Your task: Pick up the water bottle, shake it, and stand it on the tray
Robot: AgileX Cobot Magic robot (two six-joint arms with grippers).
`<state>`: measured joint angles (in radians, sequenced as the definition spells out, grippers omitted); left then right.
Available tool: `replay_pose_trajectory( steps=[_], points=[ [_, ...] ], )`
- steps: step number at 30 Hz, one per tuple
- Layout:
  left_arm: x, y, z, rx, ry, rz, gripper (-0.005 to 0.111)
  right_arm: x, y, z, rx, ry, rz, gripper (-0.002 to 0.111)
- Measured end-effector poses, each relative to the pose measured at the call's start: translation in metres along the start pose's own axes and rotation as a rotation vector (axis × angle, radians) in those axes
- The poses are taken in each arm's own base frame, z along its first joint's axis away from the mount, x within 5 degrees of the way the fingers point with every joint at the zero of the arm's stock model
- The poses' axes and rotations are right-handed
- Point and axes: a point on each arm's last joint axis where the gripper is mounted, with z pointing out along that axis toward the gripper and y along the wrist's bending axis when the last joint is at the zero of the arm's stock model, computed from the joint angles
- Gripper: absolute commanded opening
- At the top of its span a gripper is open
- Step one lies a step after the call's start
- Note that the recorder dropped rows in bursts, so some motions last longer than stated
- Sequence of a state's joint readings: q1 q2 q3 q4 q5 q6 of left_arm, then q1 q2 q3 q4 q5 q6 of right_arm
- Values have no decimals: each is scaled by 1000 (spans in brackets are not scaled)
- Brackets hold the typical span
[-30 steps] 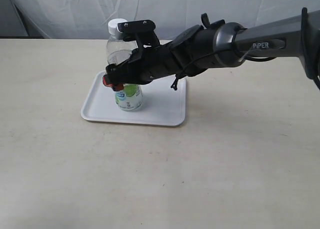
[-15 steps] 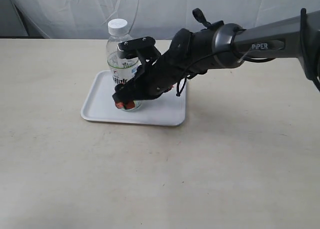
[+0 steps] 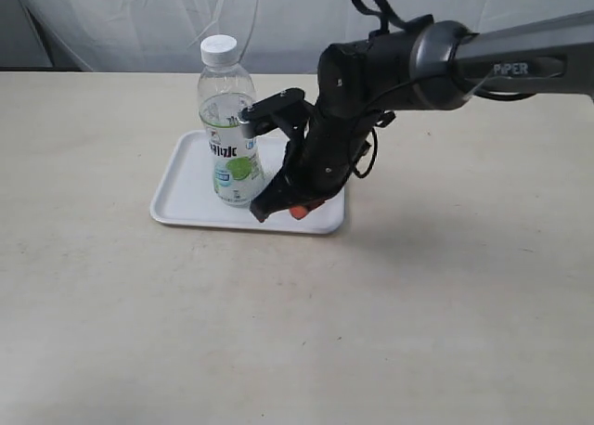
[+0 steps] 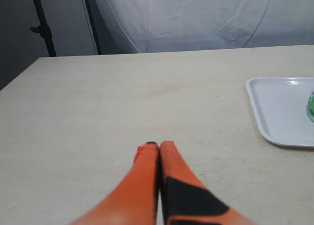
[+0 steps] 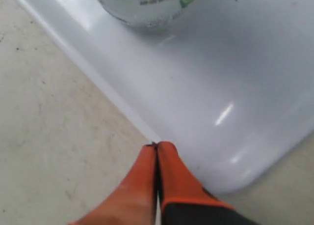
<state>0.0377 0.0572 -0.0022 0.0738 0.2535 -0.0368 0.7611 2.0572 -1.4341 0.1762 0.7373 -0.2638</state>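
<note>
The water bottle (image 3: 227, 123) stands upright on the white tray (image 3: 190, 188), white cap up, lime label facing out. Its base (image 5: 147, 6) shows in the right wrist view, resting on the tray (image 5: 235, 63). My right gripper (image 3: 295, 212) is shut with nothing in it, its orange tips over the tray's near rim just right of the bottle and apart from it; the tips (image 5: 158, 145) meet at the rim. My left gripper (image 4: 158, 145) is shut and empty above the bare table, with the tray's edge (image 4: 274, 107) off to one side. The left arm is outside the exterior view.
The beige table (image 3: 418, 304) spreads out on all sides of the tray. A white cloth backdrop (image 3: 297, 17) hangs behind the table. A dark stand (image 4: 41, 23) rises beyond the table's far corner in the left wrist view.
My right gripper has let go of the bottle, drawn back to the right and downward, and shut. The bottle stays standing on the tray.
</note>
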Motion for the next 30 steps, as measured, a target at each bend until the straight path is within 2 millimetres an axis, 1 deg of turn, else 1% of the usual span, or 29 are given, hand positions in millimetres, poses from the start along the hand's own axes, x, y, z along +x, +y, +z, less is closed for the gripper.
replay_pose_trajectory(
  steps=[3, 6, 9, 11, 12, 13, 15, 16, 18, 19, 21, 23, 25, 27, 30],
  points=[
    [0, 0, 0, 0, 0, 0, 0, 2, 1, -23, 19, 17, 24, 0],
    [0, 0, 0, 0, 0, 0, 0, 3, 5, -52, 22, 8, 69, 0],
    [0, 0, 0, 0, 0, 0, 0, 6, 9, -85, 19, -18, 116, 0],
    [0, 0, 0, 0, 0, 0, 0, 11, 13, -112, 20, -44, 137, 0],
    [0, 0, 0, 0, 0, 0, 0, 15, 15, -121, 19, -51, 147, 0],
    [0, 0, 0, 0, 0, 0, 0, 22, 18, -134, 19, -66, 152, 0],
    [0, 0, 0, 0, 0, 0, 0, 37, 21, -147, 19, -73, 164, 0],
    [0, 0, 0, 0, 0, 0, 0, 49, 24, -156, 18, -82, 176, 0],
    [0, 0, 0, 0, 0, 0, 0, 68, 28, -167, 14, -87, 201, 0],
    [0, 0, 0, 0, 0, 0, 0, 82, 32, -174, 3, -89, 224, 0],
    [0, 0, 0, 0, 0, 0, 0, 103, 38, -184, -26, -96, 250, 0],
    [0, 0, 0, 0, 0, 0, 0, 126, 47, -192, -78, -96, 282, 0],
    [0, 0, 0, 0, 0, 0, 0, 143, 56, -199, -142, -77, 309, 0],
    [0, 0, 0, 0, 0, 0, 0, 159, 64, -207, -208, -47, 328, 0],
    [0, 0, 0, 0, 0, 0, 0, 171, 74, -219, -278, -41, 338, 0]
  ],
)
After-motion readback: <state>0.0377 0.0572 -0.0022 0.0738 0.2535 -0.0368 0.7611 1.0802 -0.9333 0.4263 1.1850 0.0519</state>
